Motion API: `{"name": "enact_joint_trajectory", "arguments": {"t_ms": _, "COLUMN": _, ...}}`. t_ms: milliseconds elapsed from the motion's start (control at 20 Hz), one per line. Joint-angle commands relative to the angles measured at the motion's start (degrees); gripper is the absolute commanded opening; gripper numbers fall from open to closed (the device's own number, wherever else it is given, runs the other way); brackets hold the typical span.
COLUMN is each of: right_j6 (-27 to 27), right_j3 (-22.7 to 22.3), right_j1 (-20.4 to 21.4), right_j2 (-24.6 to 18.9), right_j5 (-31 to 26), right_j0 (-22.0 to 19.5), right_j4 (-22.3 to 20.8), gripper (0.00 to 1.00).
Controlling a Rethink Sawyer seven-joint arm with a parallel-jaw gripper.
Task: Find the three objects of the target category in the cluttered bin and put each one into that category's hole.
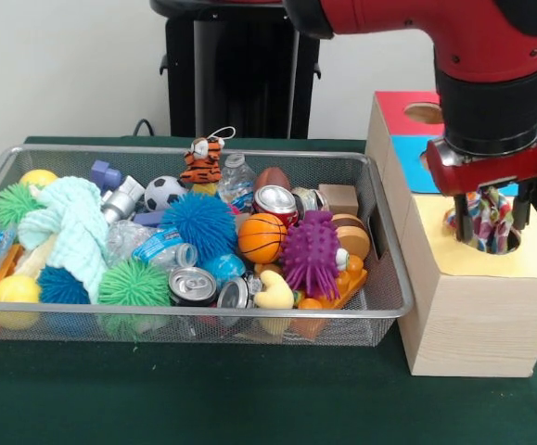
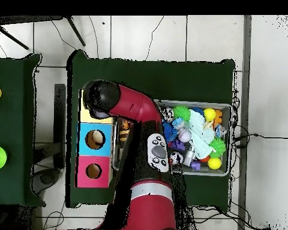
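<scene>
I see the gripper (image 1: 487,215) open around a multicoloured patterned cloth (image 1: 480,222) directly over the round hole in the yellow top section of the wooden sorting box (image 1: 477,315), beside the wire mesh bin (image 1: 386,278).

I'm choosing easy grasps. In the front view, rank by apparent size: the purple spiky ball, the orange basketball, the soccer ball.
1. purple spiky ball, largest.
2. orange basketball.
3. soccer ball, smallest, though it sits farther back and is partly hidden, so the gap with the basketball is unsure.
</scene>
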State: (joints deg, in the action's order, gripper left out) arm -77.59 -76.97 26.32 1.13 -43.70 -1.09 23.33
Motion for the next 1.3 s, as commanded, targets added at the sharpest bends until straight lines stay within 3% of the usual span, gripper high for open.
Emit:
{"name": "enact_joint_trajectory", "arguments": {"t_ms": 50, "right_j6": -8.74, "right_j3": -2.95, "right_j1": 1.07, "right_j2": -1.71, "right_j5": 2.0, "right_j0": -4.04, "right_j4": -0.97, "gripper": 1.0}}
{"name": "enact_joint_trajectory", "arguments": {"t_ms": 550, "right_j6": -7.23, "right_j3": -3.3, "right_j1": 2.89, "right_j2": -2.23, "right_j5": -0.12, "right_j0": -6.61, "right_j4": -1.96, "gripper": 1.0}}
{"name": "enact_joint_trajectory", "arguments": {"t_ms": 850, "right_j6": -7.87, "right_j3": -5.89, "right_j1": 5.19, "right_j2": -3.07, "right_j5": -0.8, "right_j0": -7.51, "right_j4": -1.17, "gripper": 1.0}}
{"name": "enact_joint_trajectory", "arguments": {"t_ms": 900, "right_j6": -8.71, "right_j3": -5.85, "right_j1": 5.23, "right_j2": -3.14, "right_j5": -1.11, "right_j0": -7.51, "right_j4": -0.84, "gripper": 0.0}}
{"name": "enact_joint_trajectory", "arguments": {"t_ms": 1050, "right_j6": -12.38, "right_j3": -8.1, "right_j1": 5.98, "right_j2": -2.78, "right_j5": -2.47, "right_j0": -7.17, "right_j4": 1.3, "gripper": 0.0}}
{"name": "enact_joint_trajectory", "arguments": {"t_ms": 1150, "right_j6": -8.19, "right_j3": -8.33, "right_j1": 6.17, "right_j2": -5.2, "right_j5": -0.38, "right_j0": -7.81, "right_j4": 0.84, "gripper": 0.0}}
{"name": "enact_joint_trajectory", "arguments": {"t_ms": 1300, "right_j6": -6.9, "right_j3": -12.22, "right_j1": 7.65, "right_j2": -6.99, "right_j5": -2.27, "right_j0": -7.52, "right_j4": 1.93, "gripper": 0.0}}
